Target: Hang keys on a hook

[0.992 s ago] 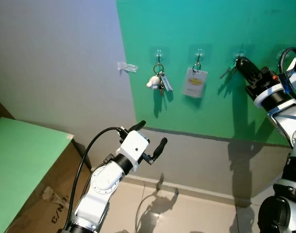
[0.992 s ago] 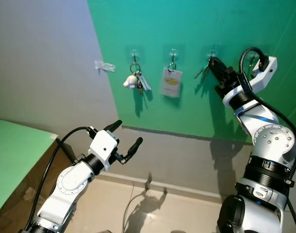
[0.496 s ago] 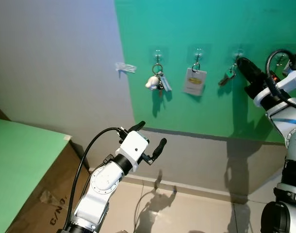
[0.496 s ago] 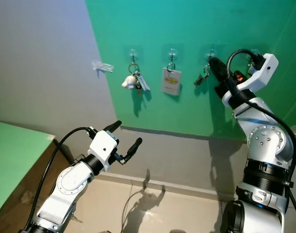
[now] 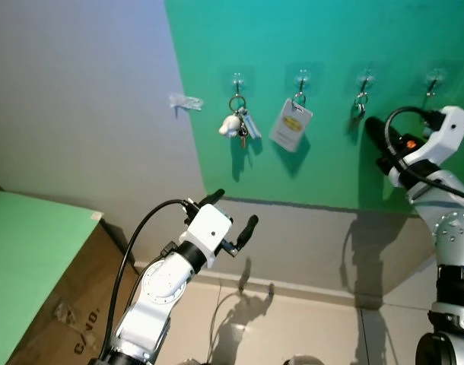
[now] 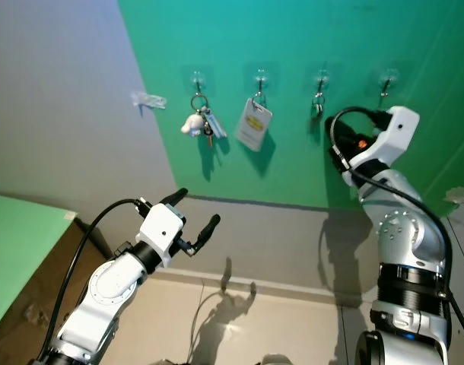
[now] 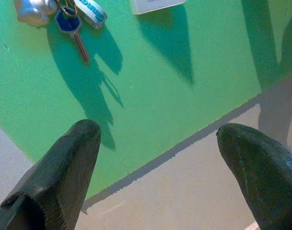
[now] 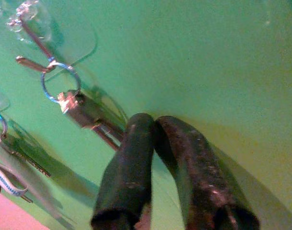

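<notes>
Change since earlier: right gripper [image 8: 153,125] has pulled back from the third hook [image 5: 363,80] and now sits lower, off the green wall [image 5: 331,30]; the keys [image 5: 360,104] stay behind on that hook.
Keys: a small bunch on a metal ring [image 8: 60,81], hanging from the third hook, free of the fingers; the individual keys are too small and dim to count.
Right gripper: its two black fingers [image 8: 127,167] are pressed together with nothing between them, pointing at the wall just below the keys.
Left gripper [image 5: 232,213]: held low in front of the grey lower wall [image 5: 308,236], fingers spread wide, holding nothing.
First hook [image 5: 237,78]: carries another key bunch [image 5: 239,125] with a white plush charm [image 5: 230,128], a blue-headed key [image 7: 68,24] and a tag [image 7: 90,10] with blue writing, which is cut off and not readable.
Second hook [image 5: 301,76]: holds a white card tag [image 5: 290,125] with a yellow oval mark; its printing is too small to read.
Fourth hook [image 5: 436,76]: nothing hangs on it.
Wall clip [image 5: 185,101]: a small pale piece stuck on the grey wall, unclear what it is.
Cardboard box [image 5: 57,327]: under a green board [image 5: 27,251], with dark letters on its side, partly cut off and not readable.
</notes>
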`<state>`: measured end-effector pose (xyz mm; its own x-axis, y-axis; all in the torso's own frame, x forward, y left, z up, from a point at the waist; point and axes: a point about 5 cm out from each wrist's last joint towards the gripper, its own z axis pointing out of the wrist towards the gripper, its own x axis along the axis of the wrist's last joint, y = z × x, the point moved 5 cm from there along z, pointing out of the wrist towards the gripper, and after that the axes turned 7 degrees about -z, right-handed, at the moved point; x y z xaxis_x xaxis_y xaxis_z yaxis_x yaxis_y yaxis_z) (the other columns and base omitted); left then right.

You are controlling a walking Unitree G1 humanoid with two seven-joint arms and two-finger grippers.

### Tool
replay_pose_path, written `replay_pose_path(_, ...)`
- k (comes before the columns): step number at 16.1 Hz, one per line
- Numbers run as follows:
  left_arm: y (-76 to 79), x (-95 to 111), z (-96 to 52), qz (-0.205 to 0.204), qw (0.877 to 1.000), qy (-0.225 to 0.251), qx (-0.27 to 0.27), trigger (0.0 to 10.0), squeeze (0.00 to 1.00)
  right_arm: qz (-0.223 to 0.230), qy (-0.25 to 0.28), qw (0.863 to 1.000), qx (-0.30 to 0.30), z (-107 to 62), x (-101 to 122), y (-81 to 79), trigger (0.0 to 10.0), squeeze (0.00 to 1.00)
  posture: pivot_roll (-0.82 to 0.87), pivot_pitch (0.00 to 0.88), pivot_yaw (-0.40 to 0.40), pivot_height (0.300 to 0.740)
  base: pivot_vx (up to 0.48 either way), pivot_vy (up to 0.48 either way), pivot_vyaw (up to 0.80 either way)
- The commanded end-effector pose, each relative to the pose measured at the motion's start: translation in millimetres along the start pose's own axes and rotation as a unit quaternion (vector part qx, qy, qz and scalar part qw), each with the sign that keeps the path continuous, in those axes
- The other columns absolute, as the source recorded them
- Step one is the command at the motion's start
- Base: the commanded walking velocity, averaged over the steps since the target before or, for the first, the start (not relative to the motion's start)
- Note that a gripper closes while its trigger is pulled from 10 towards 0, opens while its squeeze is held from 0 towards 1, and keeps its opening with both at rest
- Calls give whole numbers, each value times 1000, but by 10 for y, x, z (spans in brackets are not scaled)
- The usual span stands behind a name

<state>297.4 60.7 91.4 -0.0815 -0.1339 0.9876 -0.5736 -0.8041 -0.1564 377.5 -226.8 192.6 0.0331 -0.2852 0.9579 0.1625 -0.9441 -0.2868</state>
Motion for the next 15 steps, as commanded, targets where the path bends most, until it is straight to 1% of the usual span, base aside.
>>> replay_pose_path(1,-53,-19,-6,5,1000,-9,9,10000,0,-12,-22,998,-51,-33,-96,190,10000,1000,-229,59,104,740,0,0,0)
replay_pose_path(4,-71,-32,-17,6,1000,-12,15,10000,0,-27,-7,999,-43,-19,-54,157,10000,1000,-229,61,103,740,0,0,0)
replay_pose_path(5,-87,-45,-22,10,1000,-16,20,10000,0,-55,2,997,-53,-26,-34,187,10000,1000,-228,62,101,740,0,0,0)
replay_pose_path(6,-122,-76,-28,13,999,-24,30,10000,0,-103,4,993,-53,-42,-54,176,10000,1000,-228,62,101,740,0,0,0)
replay_pose_path(7,-150,-96,-31,13,999,-29,37,10000,0,-137,2,989,-49,-51,-83,152,10000,1000,-228,62,101,740,0,0,0)
replay_pose_path(8,-231,-165,-42,9,997,-45,58,10000,0,-189,-7,981,-38,-73,-220,76,10000,1000,-227,61,103,740,0,0,0)
replay_pose_path(9,-242,-174,-45,3,997,-46,62,10000,0,-206,-9,978,-36,-83,-266,57,10000,1000,-226,60,104,740,0,0,0)
replay_pose_path(10,-282,-205,-50,-7,996,-51,75,10000,0,-240,-15,970,-36,-125,-400,38,10000,1000,-226,60,104,740,0,0,0)
replay_pose_path(11,-293,-215,-51,-9,995,-52,79,10000,0,-245,-16,969,-36,-140,-441,36,10000,1000,-226,60,104,740,0,0,0)
replay_pose_path(13,-353,-270,-80,-25,993,-59,97,10000,0,-254,-29,965,-60,-285,-668,98,10000,1000,-230,49,112,740,0,0,0)
replay_pose_path(14,-369,-279,-88,-26,993,-60,101,10000,0,-258,-29,964,-63,-323,-705,98,10000,1000,-232,47,114,740,0,0,0)
replay_pose_path(15,-417,-290,-103,-36,991,-58,116,10000,0,-259,-25,963,-69,-404,-772,86,10000,1000,-236,42,119,740,0,0,0)
